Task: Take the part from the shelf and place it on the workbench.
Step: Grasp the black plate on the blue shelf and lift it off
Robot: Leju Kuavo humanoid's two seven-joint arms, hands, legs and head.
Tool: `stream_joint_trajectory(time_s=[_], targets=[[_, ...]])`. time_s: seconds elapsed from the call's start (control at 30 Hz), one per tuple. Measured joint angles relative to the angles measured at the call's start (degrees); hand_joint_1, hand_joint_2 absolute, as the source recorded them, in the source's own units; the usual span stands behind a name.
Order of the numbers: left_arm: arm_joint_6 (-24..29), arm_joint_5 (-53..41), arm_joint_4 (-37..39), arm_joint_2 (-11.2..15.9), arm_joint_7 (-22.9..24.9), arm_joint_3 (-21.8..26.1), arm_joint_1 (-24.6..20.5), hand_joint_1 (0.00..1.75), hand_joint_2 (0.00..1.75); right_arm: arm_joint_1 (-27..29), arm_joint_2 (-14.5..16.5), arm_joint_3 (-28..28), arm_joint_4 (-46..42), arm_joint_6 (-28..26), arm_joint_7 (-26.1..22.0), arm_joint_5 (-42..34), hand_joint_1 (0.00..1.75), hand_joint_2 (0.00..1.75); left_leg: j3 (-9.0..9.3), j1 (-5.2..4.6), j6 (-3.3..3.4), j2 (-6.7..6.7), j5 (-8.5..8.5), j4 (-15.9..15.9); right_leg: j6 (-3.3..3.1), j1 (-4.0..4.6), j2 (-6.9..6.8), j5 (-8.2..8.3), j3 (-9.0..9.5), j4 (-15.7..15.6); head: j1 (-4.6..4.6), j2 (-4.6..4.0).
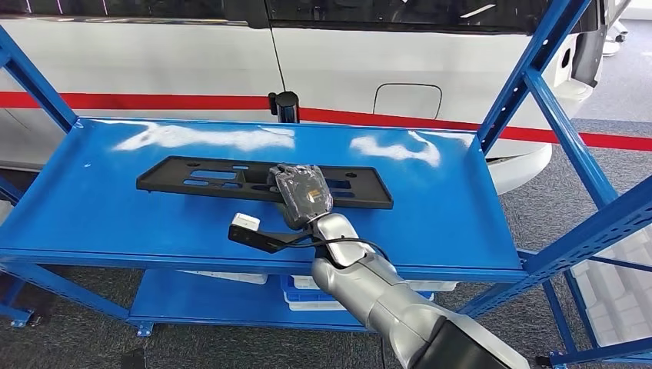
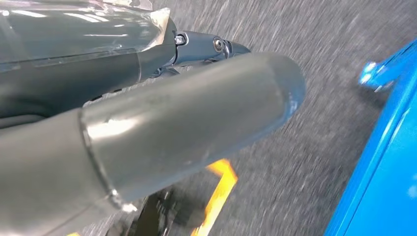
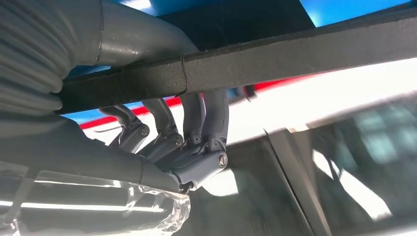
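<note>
The part (image 1: 200,178) is a long, flat black plastic plate with slots, held up just above the blue shelf's top level (image 1: 100,223). My right hand (image 1: 301,192) has reached in from the front and sits on the plate a little right of its middle. In the right wrist view the dark fingers (image 3: 211,113) hook over one side of the part's edge (image 3: 295,56) and the thumb lies on the other side, so the hand grips it. My left hand (image 2: 147,123) hangs over grey carpet beside the shelf; how its fingers lie is unclear.
A white car with a red stripe (image 1: 154,101) stands right behind the shelf. Blue uprights (image 1: 530,73) rise at the shelf's right end and a slanted one at the left. White and blue bins (image 1: 307,296) sit on the lower level. A yellow floor marking (image 2: 219,191) lies below the left hand.
</note>
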Motion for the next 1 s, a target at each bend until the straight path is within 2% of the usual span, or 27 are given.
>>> stream_joint_trajectory(time_s=[0.13, 0.27, 0.43, 0.63, 0.7, 0.77, 0.83, 1.0], targets=[[4.5, -2.3, 0.0, -0.1, -4.8, -1.6, -0.1, 0.0, 0.0, 6.3, -2.4, -6.2, -10.9, -1.0, -3.4, 3.7, 1.74, 1.75, 0.04, -0.02, -0.02, -0.09, -0.04, 0.0, 0.06, 0.0, -0.03, -0.16, -0.26, 0.0, 0.0, 0.0], [0.3, -1.3, -0.1, -0.1, -6.9, -2.3, -0.5, 0.0, 1.75, 12.0, -4.7, -11.6, -24.0, -1.0, -5.8, 6.5, 1.75, 1.75, 0.01, -0.05, -0.01, -0.1, -0.04, 0.0, 0.12, 0.0, -0.03, -0.16, -0.15, 0.0, -0.01, 0.0], [-1.4, -0.2, -0.1, -0.2, -9.2, -2.3, -1.4, 0.0, 1.75, 17.7, -7.5, -15.5, -41.5, -0.7, -6.8, 8.2, 1.75, 1.75, -0.06, -0.05, -0.01, -0.08, -0.04, 0.0, 0.14, -0.01, -0.02, -0.15, 0.07, 0.0, -0.01, 0.0], [-1.4, -0.2, -0.1, -0.5, -9.4, -2.3, -2.1, 0.0, 1.75, 20.3, -9.3, -17.0, -51.0, -0.6, -7.0, 8.4, 1.75, 1.75, -0.04, -0.02, -0.02, -0.04, -0.04, 0.0, 0.14, -0.01, -0.01, -0.15, 0.06, 0.0, -0.01, 0.0], [-1.5, -0.2, -0.1, -0.5, -9.5, -2.3, -2.1, 0.0, 0.87, 20.8, -9.6, -17.2, -52.5, -0.6, -7.1, 8.4, 1.75, 1.75, -0.04, -0.02, -0.02, -0.04, -0.04, 0.0, 0.13, -0.01, 0.0, -0.15, 0.04, 0.0, -0.01, 0.0], [-1.8, -0.3, -0.1, -0.6, -9.7, -2.4, -2.2, 0.0, 0.87, 21.4, -10.0, -17.3, -54.1, -0.7, -7.4, 8.2, 1.75, 1.75, -0.03, -0.02, -0.02, -0.03, -0.04, 0.0, 0.13, -0.01, 0.0, -0.15, -0.08, 0.0, -0.01, 0.0], [-2.4, -0.3, -0.1, -0.8, -10.1, -2.6, -2.2, 0.0, 1.75, 22.0, -10.4, -17.5, -56.2, -0.7, -7.9, 7.6, 1.75, 1.75, -0.02, -0.02, -0.02, -0.04, -0.04, 0.0, 0.12, -0.01, -0.01, -0.16, -0.24, 0.0, 0.0, 0.0], [-5.5, 0.7, -0.2, -1.3, -10.5, -3.1, -2.3, 0.0, 1.75, 23.6, -11.9, -18.0, -62.1, -0.7, -8.3, 6.0, 1.75, 1.75, -0.03, -0.05, -0.03, -0.04, -0.06, 0.0, 0.13, -0.01, -0.01, -0.17, -0.21, 0.0, -0.01, 0.0]])
